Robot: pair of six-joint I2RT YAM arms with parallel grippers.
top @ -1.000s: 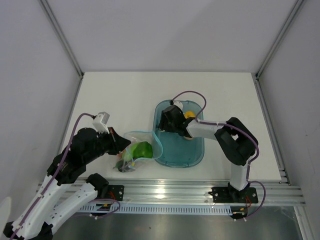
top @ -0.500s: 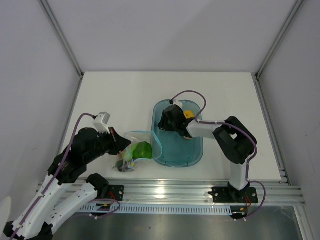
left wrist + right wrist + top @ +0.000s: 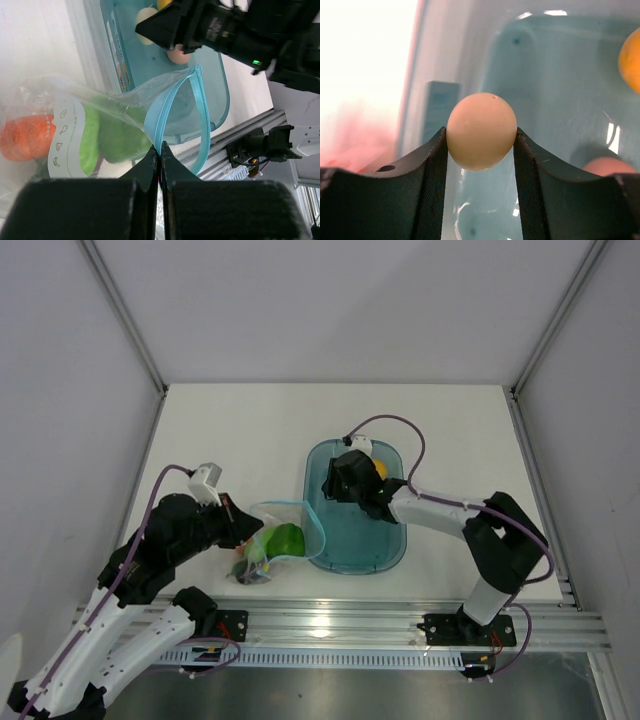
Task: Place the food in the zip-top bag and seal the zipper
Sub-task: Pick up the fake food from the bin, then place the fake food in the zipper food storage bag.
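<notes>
Clear crinkly zip-top bag (image 3: 270,520) on the worktop (image 3: 230,440), light blue zipper (image 3: 154,116) unsealed, mouth gaping; green bell pepper (image 3: 287,538) and orange piece (image 3: 24,137) inside. Tan egg (image 3: 481,131) clamped in right gripper (image 3: 481,137); yellow piece (image 3: 379,468) in teal tray (image 3: 345,550).

The zip-top bag (image 3: 280,540) gapes toward the tray (image 3: 360,548), whose rim stands just beside its mouth.

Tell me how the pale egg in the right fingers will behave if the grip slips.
The egg looks smooth and round, so it would probably slip out and roll. The fingers touch only its sides, likely a marginal hold. It seems rigid: no dent shows at the contacts.
</notes>
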